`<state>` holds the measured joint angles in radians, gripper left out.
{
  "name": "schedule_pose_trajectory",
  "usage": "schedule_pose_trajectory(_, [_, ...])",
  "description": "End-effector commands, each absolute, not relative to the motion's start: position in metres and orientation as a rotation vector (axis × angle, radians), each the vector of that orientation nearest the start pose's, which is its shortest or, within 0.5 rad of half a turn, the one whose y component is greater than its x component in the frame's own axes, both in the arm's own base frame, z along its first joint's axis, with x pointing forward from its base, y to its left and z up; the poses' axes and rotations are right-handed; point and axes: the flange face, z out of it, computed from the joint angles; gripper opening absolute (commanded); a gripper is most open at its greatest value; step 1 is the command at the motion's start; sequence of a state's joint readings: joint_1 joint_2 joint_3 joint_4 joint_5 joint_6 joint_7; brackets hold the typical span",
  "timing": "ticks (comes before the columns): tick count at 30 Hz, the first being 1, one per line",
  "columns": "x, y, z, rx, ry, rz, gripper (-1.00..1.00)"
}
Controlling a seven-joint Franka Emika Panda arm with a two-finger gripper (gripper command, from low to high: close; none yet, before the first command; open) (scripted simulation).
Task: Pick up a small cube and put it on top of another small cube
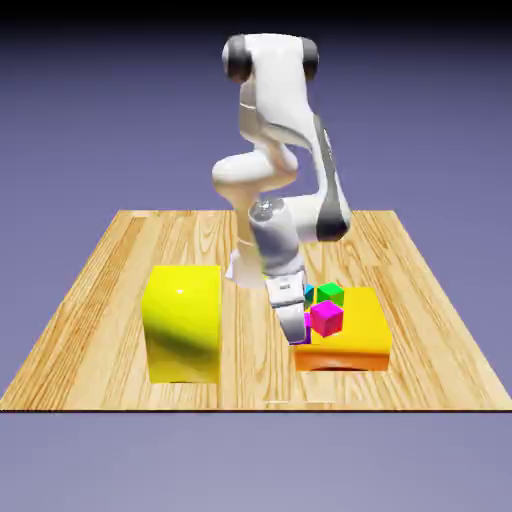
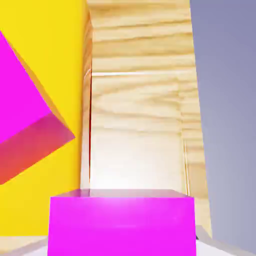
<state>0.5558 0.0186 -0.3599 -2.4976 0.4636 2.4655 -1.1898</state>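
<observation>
The large block (image 1: 183, 322) stands on the table (image 1: 90, 300) toward the exterior view's left. Well apart from it, toward the exterior view's right, lies the flat slab (image 1: 355, 340). On the slab rests a cube (image 1: 327, 318), and behind that cube sit another cube (image 1: 331, 294) and a third (image 1: 309, 293), partly hidden by the arm. The gripper (image 1: 295, 325) hangs at the slab's left edge, between block and slab. In the hand view the small cube (image 2: 122, 222) sits between the fingers, with the slab (image 2: 45, 50) and the resting cube (image 2: 22, 115) to its left and the table (image 2: 140, 100) beyond it.
</observation>
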Motion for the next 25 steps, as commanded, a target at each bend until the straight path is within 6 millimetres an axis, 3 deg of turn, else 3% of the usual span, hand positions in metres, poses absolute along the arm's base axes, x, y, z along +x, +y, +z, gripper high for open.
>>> schedule_pose_trajectory(1, [0.446,0.090,0.280,-2.458,-1.490,-0.124,-1.00])
schedule_pose_trajectory(11, [0.356,0.106,0.335,-1.734,-2.356,-0.013,-1.00])
schedule_pose_trajectory(14, [0.330,0.099,0.345,-1.504,-2.560,0.062,-1.00])
schedule_pose_trajectory(16, [0.329,0.099,0.345,-1.493,-2.570,0.067,-1.00])
schedule_pose_trajectory(22, [0.320,0.101,0.276,-1.493,-2.570,0.067,-1.00])
schedule_pose_trajectory(23, [0.320,0.101,0.276,-1.493,-2.570,0.067,1.00])
schedule_pose_trajectory(24, [0.320,0.101,0.276,-1.493,-2.570,0.067,1.00])
schedule_pose_trajectory(25, [0.323,0.101,0.288,-1.491,-2.569,0.066,1.00])
